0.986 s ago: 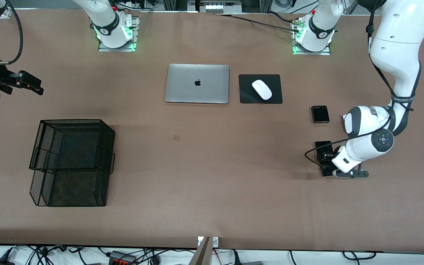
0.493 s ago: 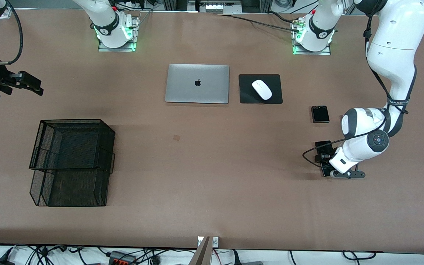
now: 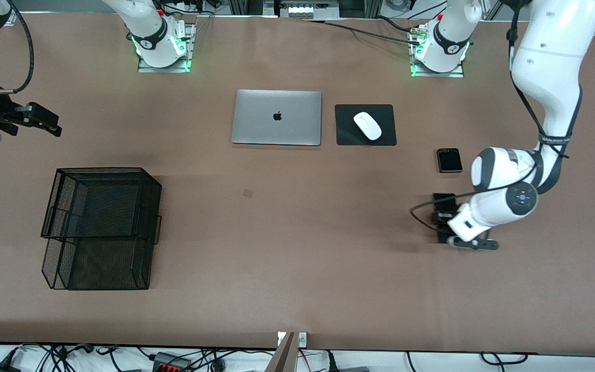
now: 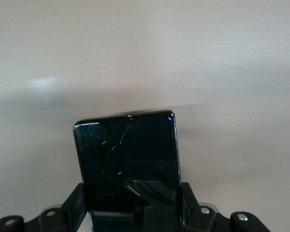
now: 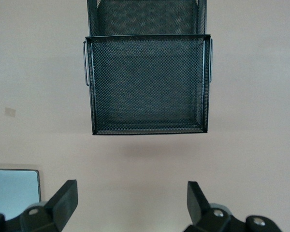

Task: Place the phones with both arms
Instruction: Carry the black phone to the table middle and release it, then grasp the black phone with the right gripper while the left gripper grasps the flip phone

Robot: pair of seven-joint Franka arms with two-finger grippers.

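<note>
- Left hand (image 4: 135, 212) clamped across the long black phone (image 4: 128, 159) at its long edges, low over the surface (image 3: 297, 232).
- Phone: stiff, glassy, likely slick; cracked face, so fragile; edge grip suits.
- Small black phone (image 3: 449, 160) lies near that hand.
- Right hand (image 5: 130, 200) spread wide, empty, waiting above the mesh tray (image 5: 147, 84).

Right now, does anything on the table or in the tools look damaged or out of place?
Yes: the long black slab phone clamped in the left tool shows crack-like lines across its glass, though they may be reflections. The small squarish black phone, silver laptop and black mesh tray sit squarely. The right tool waits open.
</note>
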